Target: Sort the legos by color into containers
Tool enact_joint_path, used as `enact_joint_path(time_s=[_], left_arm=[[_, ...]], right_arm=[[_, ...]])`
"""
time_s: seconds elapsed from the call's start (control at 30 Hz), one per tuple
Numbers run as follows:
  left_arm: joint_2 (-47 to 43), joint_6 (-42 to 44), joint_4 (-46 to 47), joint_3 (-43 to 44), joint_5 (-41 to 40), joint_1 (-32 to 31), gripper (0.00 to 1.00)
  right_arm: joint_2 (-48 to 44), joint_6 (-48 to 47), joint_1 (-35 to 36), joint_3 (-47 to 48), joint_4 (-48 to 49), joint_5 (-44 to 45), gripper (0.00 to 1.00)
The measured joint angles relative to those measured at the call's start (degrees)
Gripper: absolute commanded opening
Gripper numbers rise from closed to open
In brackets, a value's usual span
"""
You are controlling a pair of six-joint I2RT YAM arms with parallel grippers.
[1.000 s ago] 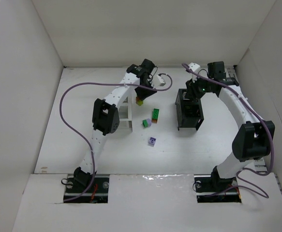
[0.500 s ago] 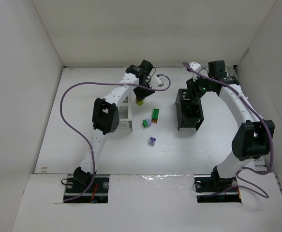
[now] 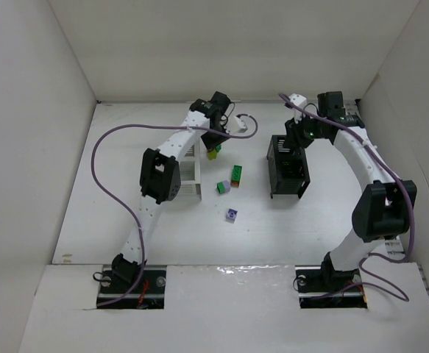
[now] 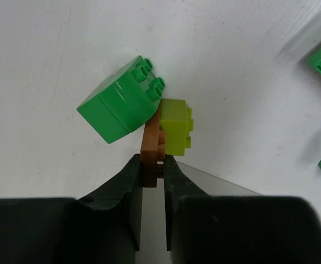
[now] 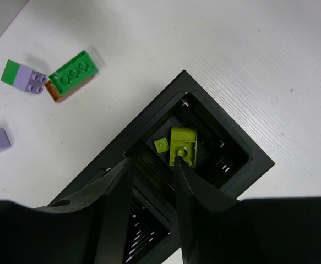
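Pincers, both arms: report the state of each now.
Left pincer: closed on the brown brick.
Right pincer: open, empty, above the black box.

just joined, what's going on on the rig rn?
Lego sorting by colour. The left gripper has its jaws shut on a brown plate that is stuck to a green brick and a yellow-green brick. The right gripper hovers, jaws apart and empty, over the black box, where two yellow-green pieces lie in one compartment. Other bricks lie loose on the table.
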Motion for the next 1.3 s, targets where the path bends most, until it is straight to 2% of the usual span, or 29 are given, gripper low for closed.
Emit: enact_joint_path(time_s=[0.23, 0.37, 0.53, 0.73, 0.8, 0.83, 0.97, 1.1, 1.3], left_arm=[[-1.7, -0.3, 2.4, -3.1, 3.1, 0.2, 0.0], [-2.4, -2.4, 2.9, -4.0, 7.2, 0.3, 0.0], [-5.7, -8.1, 4.7, -5.9, 15.3, 2.0, 0.0], [-19.6, -21.9, 12.4, -15.6, 28.5, 9.3, 0.0], [-24.3, -28.1, 16.5, -18.9, 33.4, 12.7, 0.0], [-26.3, -31.1, 18.6, -20.4, 35.4, 14.4, 0.0], [-30.8, -38.6, 24.1, -25.1, 39.6, 17.2, 0.0], [-31.8, -44.2, 27.5, -30.1, 44.5, 15.5, 0.0], [-31.8, -48.7, 28.7, -32.9, 49.5, 14.0, 0.0]], right_arm=[[-0.1, 1.1, 0.0, -0.2, 0.9, 0.0, 0.41], [-2.9, 4.3, 0.6, -4.0, 4.8, 0.1, 0.41], [-12.5, 7.8, 2.4, -12.8, 12.3, 0.6, 0.52], [-21.2, 8.1, 6.4, -17.8, 21.7, 0.5, 0.62], [-21.5, 8.0, 7.5, -18.4, 23.9, 0.6, 0.74], [-21.2, 8.1, 8.3, -18.6, 24.4, 0.7, 0.75], [-18.0, 7.9, 11.3, -17.2, 24.7, 1.5, 0.75], [-13.9, 7.3, 15.8, -14.3, 24.9, 3.5, 0.75], [-13.6, 4.5, 19.6, -14.2, 25.7, 4.2, 0.76]])
